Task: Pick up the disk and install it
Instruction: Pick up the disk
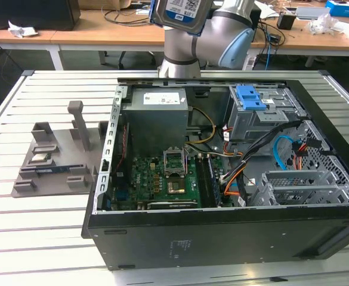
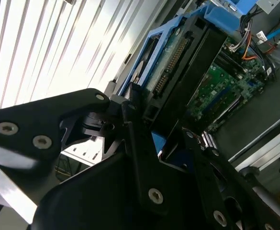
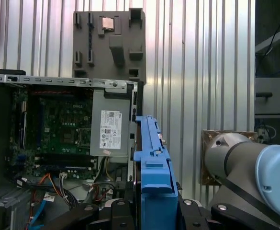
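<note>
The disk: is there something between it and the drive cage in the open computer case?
Nothing visible stands between them. The hand holds the disk in the air, higher than the computer case, which is open on top. The drive cage carries a blue latch, and cables run beside it.

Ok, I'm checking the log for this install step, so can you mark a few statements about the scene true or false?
1. The jaws are closed on the disk, holding it in the air. True.
2. The disk already sits inside the computer case. False: the jaws hold it up clear of the case.
3. The case lies open, with the motherboard exposed. True.
4. The grey fixture tray lies to the exterior view's right of the case. False: it lies to the exterior view's left of it.
</note>
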`<state>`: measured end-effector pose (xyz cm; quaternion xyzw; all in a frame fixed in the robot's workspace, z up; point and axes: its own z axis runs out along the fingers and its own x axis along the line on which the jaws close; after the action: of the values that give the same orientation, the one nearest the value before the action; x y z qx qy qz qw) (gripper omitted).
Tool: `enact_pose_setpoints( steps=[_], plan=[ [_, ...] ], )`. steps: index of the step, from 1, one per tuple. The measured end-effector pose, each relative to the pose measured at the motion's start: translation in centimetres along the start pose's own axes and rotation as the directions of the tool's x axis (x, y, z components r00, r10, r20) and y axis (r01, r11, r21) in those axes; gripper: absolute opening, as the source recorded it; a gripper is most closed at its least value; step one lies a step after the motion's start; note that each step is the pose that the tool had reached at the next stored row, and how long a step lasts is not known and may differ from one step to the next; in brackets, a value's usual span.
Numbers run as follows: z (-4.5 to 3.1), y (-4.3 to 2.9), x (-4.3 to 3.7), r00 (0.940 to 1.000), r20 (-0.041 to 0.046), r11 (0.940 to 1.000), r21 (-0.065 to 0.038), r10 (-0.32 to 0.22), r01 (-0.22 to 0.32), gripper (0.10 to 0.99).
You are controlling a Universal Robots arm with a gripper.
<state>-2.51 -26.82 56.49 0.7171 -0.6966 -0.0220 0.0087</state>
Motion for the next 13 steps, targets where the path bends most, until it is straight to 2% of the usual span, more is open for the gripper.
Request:
enact_pose_setpoints(
  steps=[2,4,10,13],
  plan=[
    [-0.04,-1.04,0.03,1.0,0.0,1.0,0.0,0.0,0.0,0.365],
    [-0.06,-1.58,0.04,1.0,0.0001,1.0,0.0,0.0,0.0,0.365],
    [-0.07,-1.7,0.05,1.0,0.0001,1.0,0.0,0.0,0.0,0.365],
    [-0.08,-1.69,0.46,1.0,0.0,1.0,0.0,0.0,0.0,0.365]
  ],
)
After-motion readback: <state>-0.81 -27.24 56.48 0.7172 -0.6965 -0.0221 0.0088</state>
